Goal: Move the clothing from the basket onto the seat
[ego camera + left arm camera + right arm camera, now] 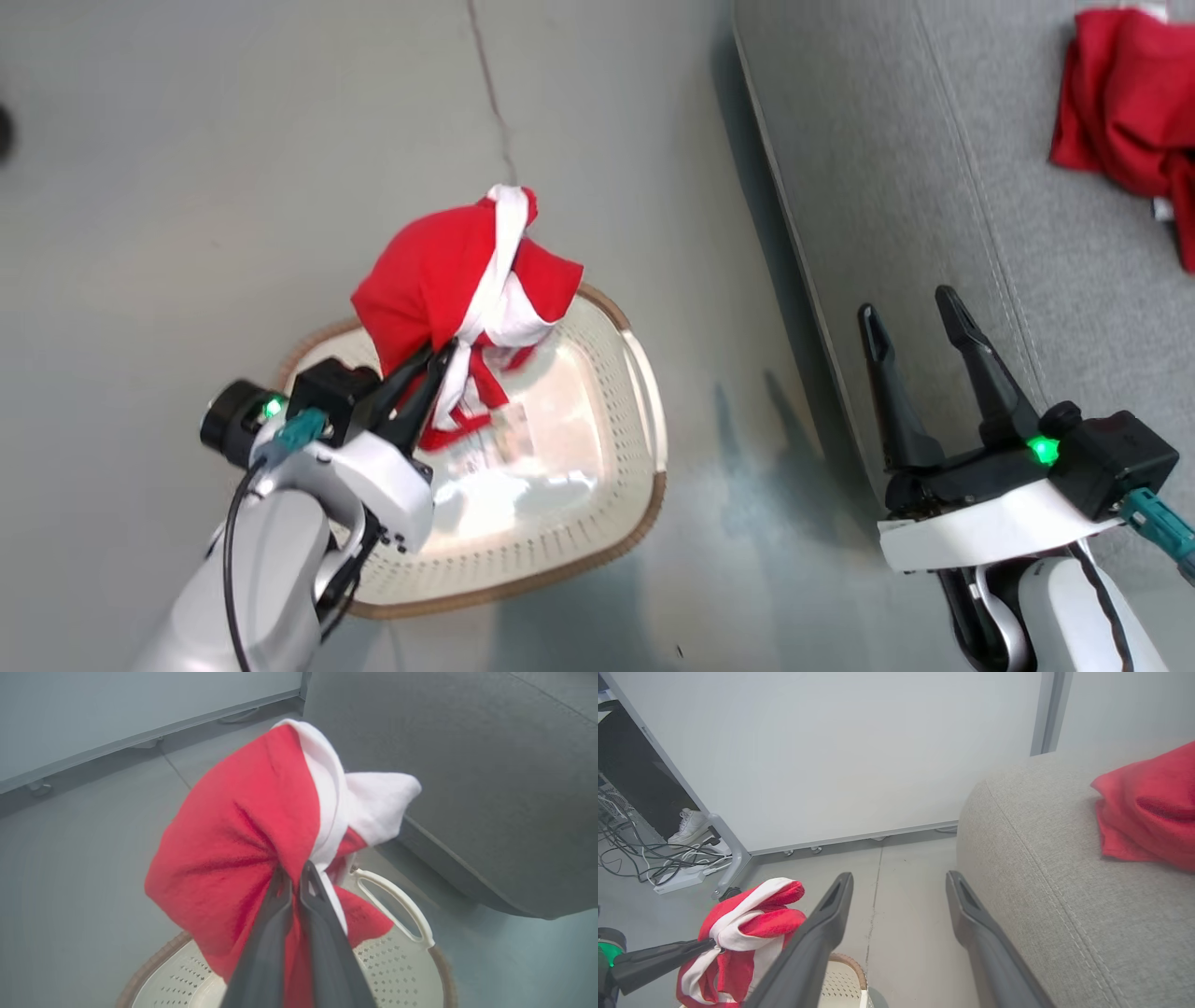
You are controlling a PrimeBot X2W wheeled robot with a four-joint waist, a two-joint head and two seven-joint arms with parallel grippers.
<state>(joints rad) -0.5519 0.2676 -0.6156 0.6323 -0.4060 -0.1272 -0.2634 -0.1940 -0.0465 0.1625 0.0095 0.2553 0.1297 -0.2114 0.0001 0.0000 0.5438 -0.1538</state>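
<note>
My left gripper [446, 351] is shut on a red and white garment [457, 294] and holds it bunched up above the cream basket [616, 373] on the floor. The left wrist view has the same clothing [243, 844] pinched between the dark fingers [280, 900], over the basket [402, 956]. From the right wrist, the hanging garment [742, 933] and basket rim [845, 970] sit at lower left. My right gripper [915, 313] is open and empty beside the grey seat [934, 187]. Another red garment [1130, 103] lies on the seat [1064, 896], also in the right wrist view [1148, 812].
A white wheeled partition panel [859, 756] stands behind the floor gap between basket and seat. Cables and a power strip [677, 877] lie at its left end, next to a white shoe [689, 826]. A floor seam [490, 84] runs away from the basket.
</note>
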